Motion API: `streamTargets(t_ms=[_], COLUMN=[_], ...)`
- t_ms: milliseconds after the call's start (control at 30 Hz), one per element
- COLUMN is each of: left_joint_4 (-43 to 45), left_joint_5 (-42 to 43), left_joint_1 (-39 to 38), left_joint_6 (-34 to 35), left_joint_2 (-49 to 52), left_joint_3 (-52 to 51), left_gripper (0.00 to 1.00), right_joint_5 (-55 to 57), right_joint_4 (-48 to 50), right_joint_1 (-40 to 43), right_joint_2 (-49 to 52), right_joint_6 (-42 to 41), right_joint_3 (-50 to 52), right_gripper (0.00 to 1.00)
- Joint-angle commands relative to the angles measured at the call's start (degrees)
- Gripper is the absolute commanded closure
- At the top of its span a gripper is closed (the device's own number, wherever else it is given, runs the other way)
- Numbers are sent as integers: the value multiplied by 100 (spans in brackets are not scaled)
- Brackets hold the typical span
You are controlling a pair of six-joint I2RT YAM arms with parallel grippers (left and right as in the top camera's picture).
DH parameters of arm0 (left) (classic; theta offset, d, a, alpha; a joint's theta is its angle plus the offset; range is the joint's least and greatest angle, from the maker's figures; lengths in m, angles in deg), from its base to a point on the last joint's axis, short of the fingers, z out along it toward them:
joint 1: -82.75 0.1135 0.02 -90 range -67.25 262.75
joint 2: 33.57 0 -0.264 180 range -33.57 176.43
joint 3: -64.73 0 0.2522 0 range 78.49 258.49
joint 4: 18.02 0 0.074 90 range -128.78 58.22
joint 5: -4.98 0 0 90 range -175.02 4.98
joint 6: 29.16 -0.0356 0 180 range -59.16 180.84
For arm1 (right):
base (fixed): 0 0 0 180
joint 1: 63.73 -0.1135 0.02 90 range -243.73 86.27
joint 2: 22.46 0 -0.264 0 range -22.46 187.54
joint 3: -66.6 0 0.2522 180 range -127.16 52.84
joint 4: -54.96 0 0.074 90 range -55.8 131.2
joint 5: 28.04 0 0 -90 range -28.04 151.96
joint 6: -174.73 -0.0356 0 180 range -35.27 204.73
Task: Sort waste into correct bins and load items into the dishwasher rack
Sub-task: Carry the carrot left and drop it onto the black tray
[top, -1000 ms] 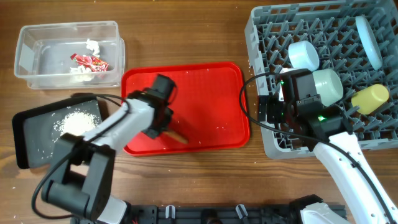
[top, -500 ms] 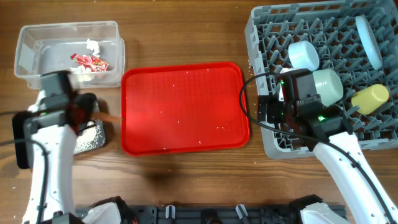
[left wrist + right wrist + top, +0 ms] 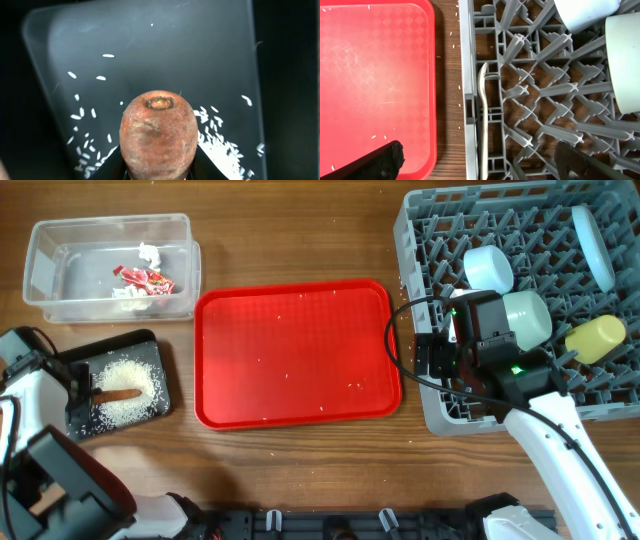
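Note:
My left gripper [image 3: 85,387] is shut on the orange-brown carrot piece [image 3: 120,394], holding it over the black tray [image 3: 150,345] and its pile of rice grains [image 3: 128,375]. In the left wrist view the carrot's cut end [image 3: 158,125] faces the camera between the jaws, with grains [image 3: 225,145] on the tray below. The clear tub [image 3: 45,275] holds the red wrapper [image 3: 145,278] and paper scraps [image 3: 150,252]. My right gripper [image 3: 437,360] [image 3: 480,162] is open over the grey rack's [image 3: 440,220] left edge, above the white spoon [image 3: 482,120].
The red serving tray [image 3: 300,350], with a few stray grains, lies between the bins and the rack. The rack holds a pale blue plate [image 3: 593,245], a blue-white bowl [image 3: 488,268], a mint bowl [image 3: 527,315] and a yellow cup [image 3: 596,338].
My left arm has carried the carrot piece from the red tray leftward to over the black tray. The right arm has not moved.

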Motion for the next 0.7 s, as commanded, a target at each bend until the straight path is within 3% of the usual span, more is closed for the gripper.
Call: streamTargets(t_ms=[0,67,167,367,567,667], left_joint_4=[146,177,201,-2,-686,-868], left_joint_5=[-57,-57,-57,-9,68,518], left_joint_1=[26,24,24,17,-538,-1244], left_joint_6=[-74,-74,-76,-129,-922,-1919], left_joint_2=[264,313,313,236,-96,-240], left_joint_3=[92,92,92,278,1082,1381], left_gripper=[73,72,57,41,35,35], right_joint_5=[101,101,101,-22,-1027,-1757], right_joint_4=[4,7,7,26,448,925], right_joint_1=[22,22,22,22,22,22], right_joint_2=[-33,-33,-33,-33,-33,-28], right_joint_6=[-83,-83,-83,-59,435,498], right_joint_3=[-68,-68,-68,-68,-68,-68], right_gripper=[1,1,1,0,0,0])
